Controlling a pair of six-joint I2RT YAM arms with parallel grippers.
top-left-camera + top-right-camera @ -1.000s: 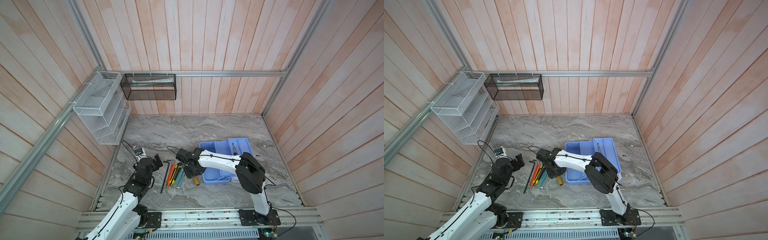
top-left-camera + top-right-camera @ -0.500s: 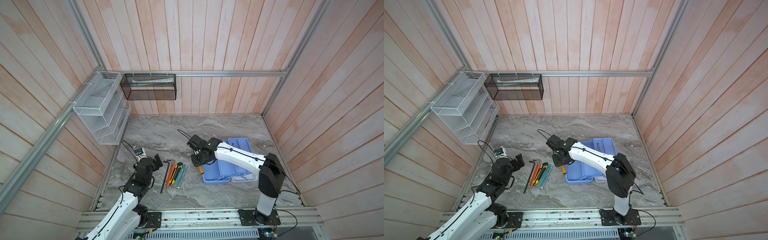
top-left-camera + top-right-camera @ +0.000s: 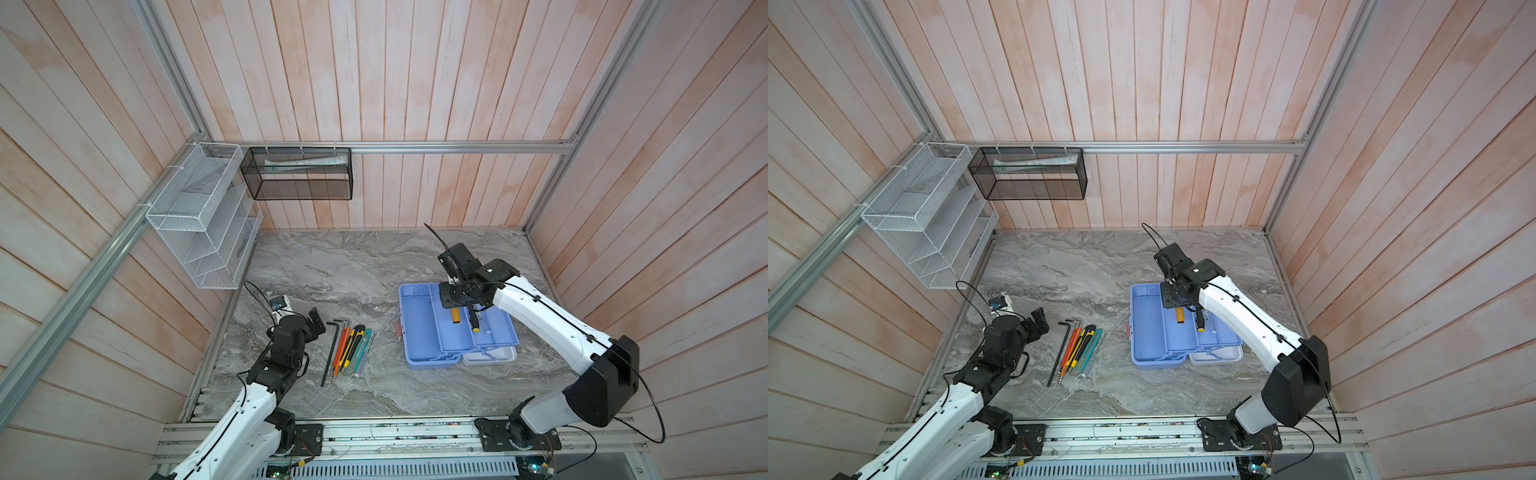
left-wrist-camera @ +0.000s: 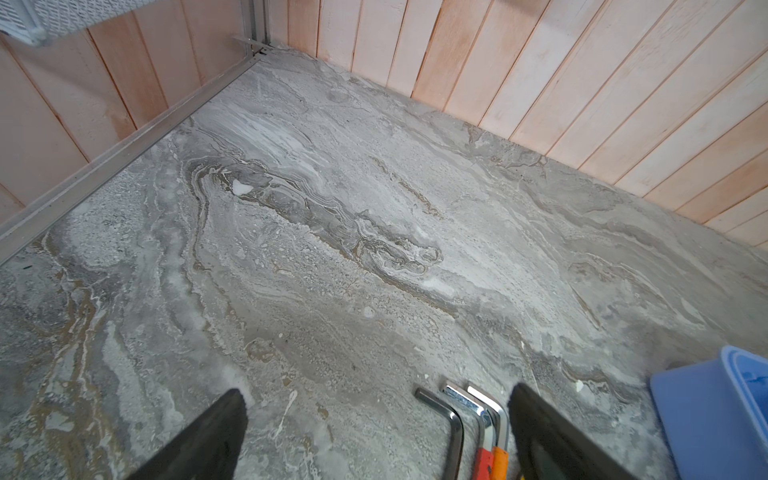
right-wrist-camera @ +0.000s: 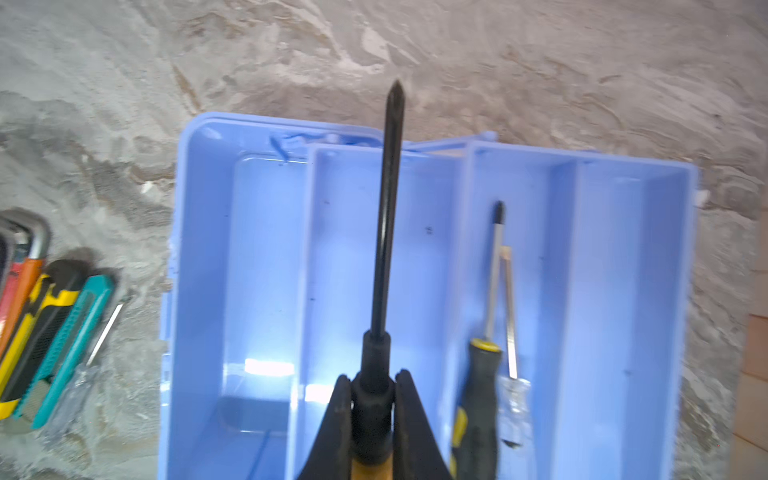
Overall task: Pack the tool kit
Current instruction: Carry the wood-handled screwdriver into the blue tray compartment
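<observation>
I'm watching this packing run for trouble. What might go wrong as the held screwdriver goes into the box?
The right gripper pinches the screwdriver only at its collar, so the long shaft may swing or slip on release. In the wrist view its tip shows past the far wall of the box; it might catch the rim rather than drop in.

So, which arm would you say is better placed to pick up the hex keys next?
Left, I'd say: the left gripper is open right by the hex keys, while the right gripper is shut on a screwdriver over the blue box.
</observation>
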